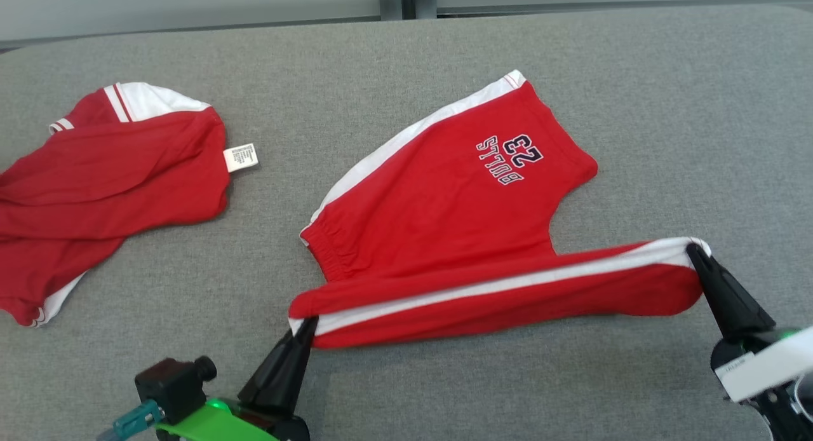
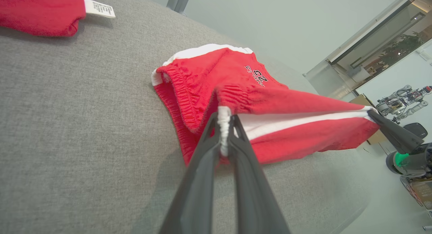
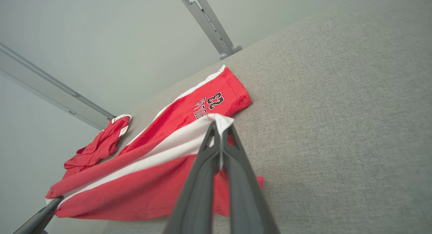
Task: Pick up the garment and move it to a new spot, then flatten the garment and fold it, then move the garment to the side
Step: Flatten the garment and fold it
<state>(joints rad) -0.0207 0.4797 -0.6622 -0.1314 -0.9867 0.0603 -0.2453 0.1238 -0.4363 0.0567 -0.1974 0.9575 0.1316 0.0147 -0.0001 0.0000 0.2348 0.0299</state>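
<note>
The left gripper (image 1: 309, 325) is clamped on the waistband corner of the red shorts (image 1: 444, 206), the right gripper (image 1: 693, 250) on a hem corner; the shorts are spread to the right of a second red garment (image 1: 114, 168).

We are counting two red-and-white garments on one grey padded surface (image 1: 635, 110): the printed shorts (image 1: 444, 193) and a second garment (image 1: 108, 174) at the left. We are also counting two grippers, the left gripper (image 1: 309, 323) and the right gripper (image 1: 693, 250), each showing two long dark fingers (image 2: 199, 180) in its own wrist view, four in all. We are finding one white care label (image 1: 241, 157) on the second garment, one printed emblem (image 1: 510, 158) on the shorts, and two white side stripes there, a far stripe (image 1: 413, 136) and a near stripe (image 1: 508, 282).
</note>
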